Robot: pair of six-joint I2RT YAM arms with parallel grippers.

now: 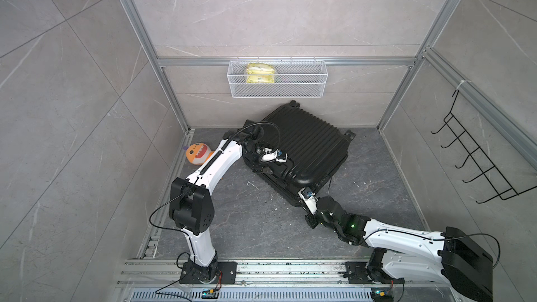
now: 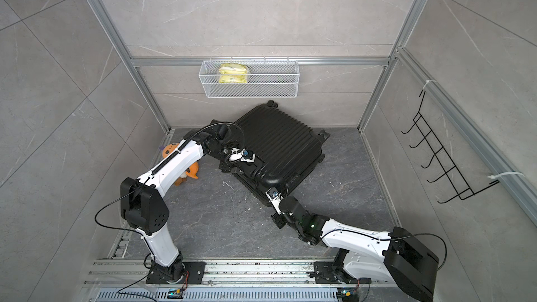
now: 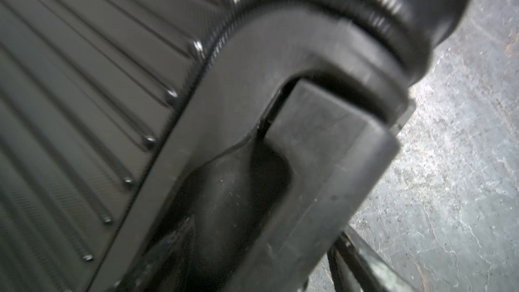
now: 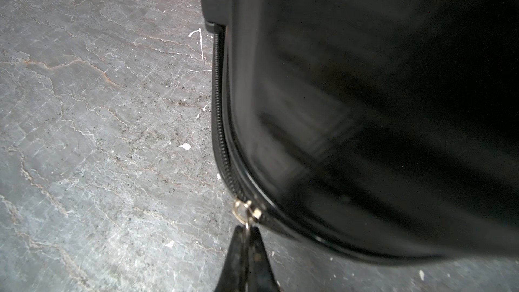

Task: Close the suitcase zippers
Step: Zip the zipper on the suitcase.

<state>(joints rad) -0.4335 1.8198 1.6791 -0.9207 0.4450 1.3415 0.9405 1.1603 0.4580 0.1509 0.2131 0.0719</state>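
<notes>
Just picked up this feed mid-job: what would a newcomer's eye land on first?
The black suitcase lying flat on the floor by the back wall, both arms reaching to it. The right jaws are shut on the zipper pull at its near corner. An orange plush sits on the floor beside the left arm.

There is one black suitcase (image 1: 305, 140). There are two robot arms, a left arm (image 1: 215, 164) and a right arm (image 1: 406, 236). Each arm has one hand, so that makes two hands: the left hand (image 1: 279, 156) and the right hand (image 4: 246, 231). One shiny zipper pull (image 4: 247, 212) shows. There is one orange soft toy (image 1: 196, 153). There is one white wire basket (image 1: 277, 90) with one yellow pack (image 1: 260, 73) in it. There is one black rack (image 1: 479, 149) with five hooks (image 1: 458, 167).
</notes>
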